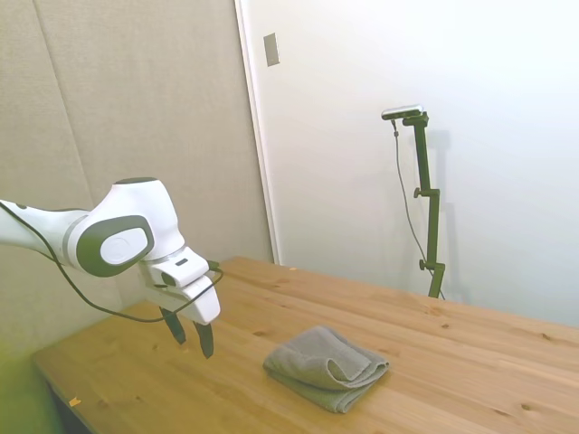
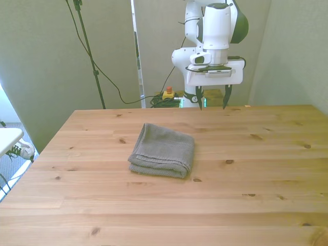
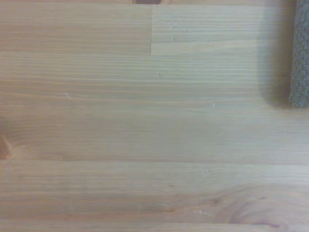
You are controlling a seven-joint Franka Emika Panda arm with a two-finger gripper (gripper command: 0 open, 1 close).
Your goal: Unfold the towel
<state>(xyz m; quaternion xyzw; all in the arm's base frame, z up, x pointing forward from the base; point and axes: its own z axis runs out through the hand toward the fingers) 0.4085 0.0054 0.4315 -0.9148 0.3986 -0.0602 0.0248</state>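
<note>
The grey-taupe towel [image 1: 326,367] [image 2: 162,150] lies folded into a thick small rectangle on the wooden table [image 2: 246,169], a little toward the front view's left of centre. Its folded edges face the near side in the front view. My gripper [image 1: 192,334] [image 2: 211,99] hangs open above the table's far edge, well apart from the towel and toward the front view's right of it, with nothing between its fingers. In the wrist view only a corner strip of the towel [image 3: 300,58] shows beside bare wood.
A wall [image 1: 136,99] stands close behind the arm in the side view. Cables and a small red-and-yellow button box [image 2: 167,93] sit on a raised wooden stand beyond the table's far edge. A white surface [image 2: 7,138] juts in at the front view's left.
</note>
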